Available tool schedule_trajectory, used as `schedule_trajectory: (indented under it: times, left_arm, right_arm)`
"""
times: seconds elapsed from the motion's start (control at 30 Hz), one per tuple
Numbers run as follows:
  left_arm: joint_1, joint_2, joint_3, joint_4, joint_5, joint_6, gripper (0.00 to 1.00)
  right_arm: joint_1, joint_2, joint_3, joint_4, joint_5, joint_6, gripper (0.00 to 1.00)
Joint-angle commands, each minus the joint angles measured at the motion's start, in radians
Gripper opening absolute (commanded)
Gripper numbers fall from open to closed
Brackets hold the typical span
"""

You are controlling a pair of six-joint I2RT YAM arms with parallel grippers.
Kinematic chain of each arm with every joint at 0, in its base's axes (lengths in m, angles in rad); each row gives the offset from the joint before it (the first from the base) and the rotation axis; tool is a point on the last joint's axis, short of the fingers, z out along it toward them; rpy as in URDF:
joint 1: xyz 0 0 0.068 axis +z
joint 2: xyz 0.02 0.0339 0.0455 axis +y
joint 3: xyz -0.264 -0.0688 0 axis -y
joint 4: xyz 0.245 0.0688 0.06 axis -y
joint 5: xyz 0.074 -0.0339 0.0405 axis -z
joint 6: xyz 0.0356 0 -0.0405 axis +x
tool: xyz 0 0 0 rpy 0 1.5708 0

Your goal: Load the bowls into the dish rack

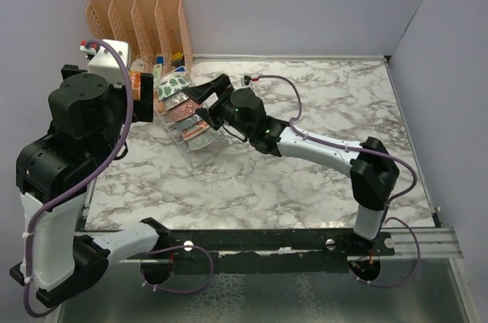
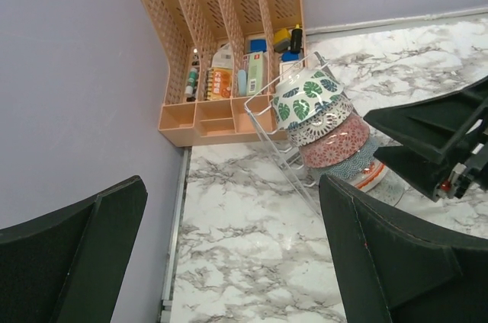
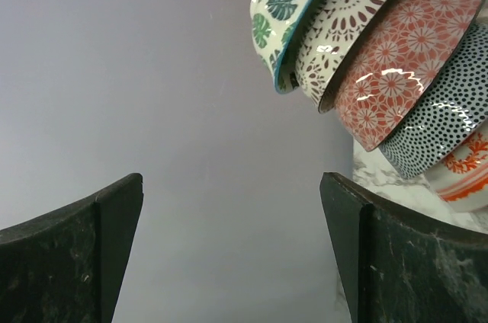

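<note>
While the right end effector hangs spread and empty, the bowls lean in a row inside the wire dish rack just ahead of its fingertips, the left end effector likewise spread.

Showing bright, even, diffuse light in all three views. Falling from overhead and casting only soft, faint shadows on the marble table under the right arm. Glinting in small white highlights off the bowls at 2 o'clock in the right wrist view. Rendering the fingers of the right gripper at 7 and 5 o'clock as near-black, slightly soft shapes. Resolving the bowl patterns crisply. Bending straight edges slightly toward the corners.
</note>
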Motion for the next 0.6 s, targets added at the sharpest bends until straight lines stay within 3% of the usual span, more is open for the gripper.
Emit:
schedule_trajectory:
  times: [0.0,0.23,0.4,0.57]
  left_arm:
    - [-0.007,0.065,0.106,-0.060,0.045,-0.060,0.99]
    - [-0.007,0.179,0.172,-0.129,0.194,-0.323,0.99]
    - [-0.007,0.201,0.083,-0.021,0.275,-0.436,0.99]
    - [-0.005,0.291,0.067,0.004,0.291,-0.488,0.99]
  right_arm:
    - [0.002,-0.147,0.008,-0.230,-0.014,-0.293,1.00]
    - [-0.014,-0.325,-0.023,-0.573,0.069,-0.564,1.00]
    - [-0.015,-0.400,0.007,-0.785,0.201,-0.788,0.99]
    - [-0.017,-0.400,0.066,-0.998,0.331,-0.888,1.00]
